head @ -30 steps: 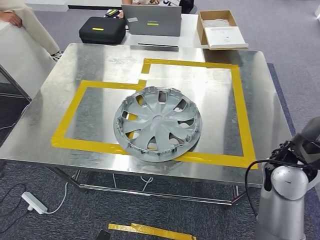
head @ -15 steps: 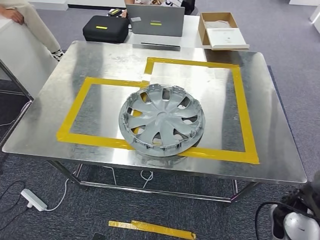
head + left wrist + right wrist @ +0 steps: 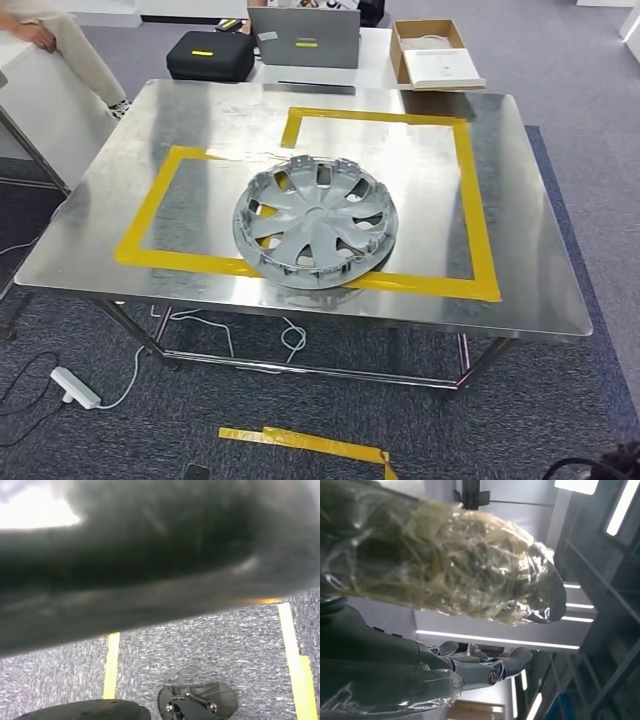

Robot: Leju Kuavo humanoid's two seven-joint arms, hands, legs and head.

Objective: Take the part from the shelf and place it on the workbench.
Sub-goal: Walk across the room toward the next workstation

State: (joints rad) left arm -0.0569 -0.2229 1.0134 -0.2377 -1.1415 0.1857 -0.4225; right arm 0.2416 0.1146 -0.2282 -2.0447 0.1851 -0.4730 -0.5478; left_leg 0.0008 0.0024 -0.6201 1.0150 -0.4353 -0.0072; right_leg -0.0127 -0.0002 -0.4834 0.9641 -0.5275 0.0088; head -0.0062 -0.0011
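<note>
The part, a grey wheel cover, lies flat on the steel workbench. It overlaps the front strip of the yellow tape outline, and nothing touches it. In the right wrist view my right hand is raised against ceiling lights. Its thumb is wrapped in clear film, its dark fingers stretch out apart from the thumb, and nothing lies between them. In the left wrist view a dark blurred mass, close to the lens, hangs over grey carpet; how the left hand's fingers lie cannot be made out.
Behind the workbench stand a black case, a laptop and an open cardboard box. A seated person is at the far left. On the carpet under the table's front lie a power strip, cables and a yellow tape strip.
My silver right arm, at the head view's lower right a second ago, has dropped out of that picture. The camera has shifted a little; the wheel cover stays put on the workbench.
</note>
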